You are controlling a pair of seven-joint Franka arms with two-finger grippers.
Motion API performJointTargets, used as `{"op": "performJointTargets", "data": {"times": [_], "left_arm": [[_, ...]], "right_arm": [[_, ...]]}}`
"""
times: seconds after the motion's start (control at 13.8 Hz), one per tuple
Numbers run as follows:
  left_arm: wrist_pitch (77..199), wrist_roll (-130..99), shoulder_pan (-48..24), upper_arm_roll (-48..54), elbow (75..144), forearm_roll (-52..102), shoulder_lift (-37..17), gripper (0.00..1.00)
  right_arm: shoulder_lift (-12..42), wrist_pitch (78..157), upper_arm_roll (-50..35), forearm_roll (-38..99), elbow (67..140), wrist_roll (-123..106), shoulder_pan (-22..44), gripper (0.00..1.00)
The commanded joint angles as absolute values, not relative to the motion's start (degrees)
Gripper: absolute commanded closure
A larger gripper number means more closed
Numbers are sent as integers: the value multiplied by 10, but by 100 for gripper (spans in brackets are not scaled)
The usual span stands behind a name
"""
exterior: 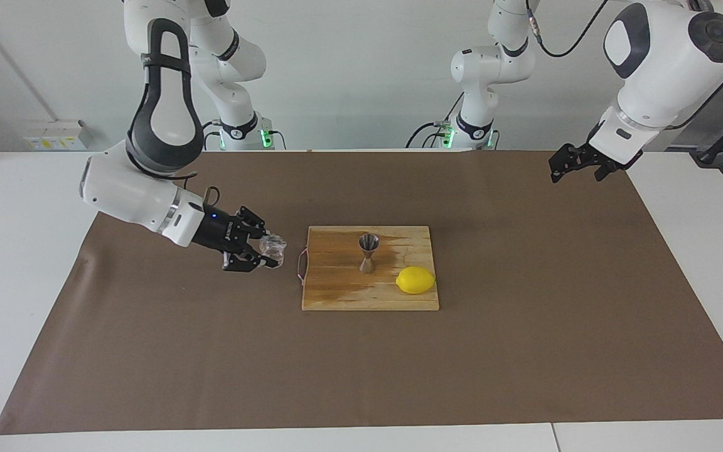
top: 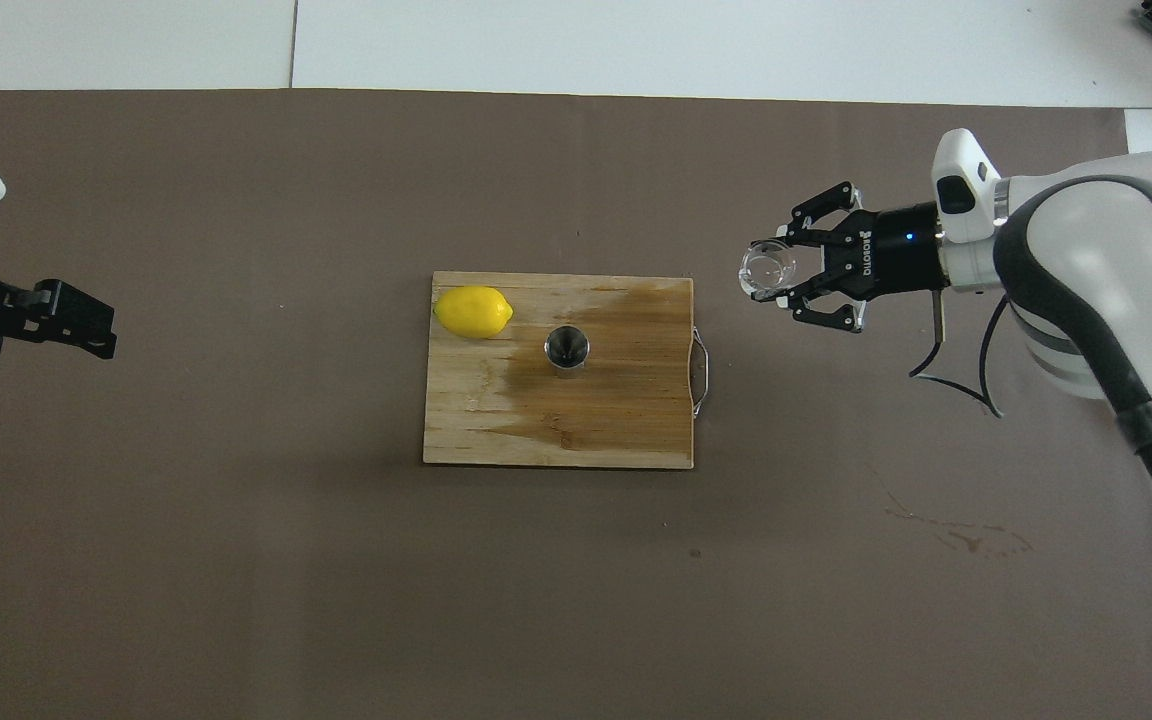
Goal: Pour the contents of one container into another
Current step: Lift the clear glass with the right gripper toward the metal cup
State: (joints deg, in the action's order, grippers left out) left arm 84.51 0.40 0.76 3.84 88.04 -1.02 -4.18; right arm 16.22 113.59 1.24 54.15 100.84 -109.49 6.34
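Presently, your inventory, taken from the robots' end of the table outward.

Item: left gripper (exterior: pixel 572 168), raised over the brown mat (exterior: pixel 211 364) at the left arm's end of the table, fingers spread wide and holding nothing. This arm waits.

Item: right gripper (exterior: pixel 265 250), clamped on the glass cup (exterior: pixel 273 247), carried in the air over the mat just beside the board's wire-handle end. The cup looks roughly upright, its mouth showing from overhead (whether it holds any liquid, you cannot tell).

Item: wooden board (exterior: pixel 349 295), mid-table, partly darkened by a wet-looking stain.

Item: steel jigger (exterior: pixel 368 252), standing upright on the board, well apart from the cup.

Item: lemon (exterior: pixel 415 280), on the board, a little farther from the robots than the jigger, toward the left arm's end.

Step in hand, by your reading: carrying the cup toward the jigger; no pour begun. The next move calls for bringing the cup's lip directly above the jigger's narrow mouth, then tilting slowly, since the target is small and easily toppled.
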Motion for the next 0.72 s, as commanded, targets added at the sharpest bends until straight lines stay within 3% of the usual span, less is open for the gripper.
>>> {"op": "performJointTargets", "data": {"times": [0.0,0.65], "left_arm": [[872,20,-4,31,906,-18,-11,0],[864,13,3,35,911,-14,-9,0]], "right_arm": [[146,1177,15,531,1029,-1068,117,100],[134,1259,15,462,1059,-1017,180,100]]}}
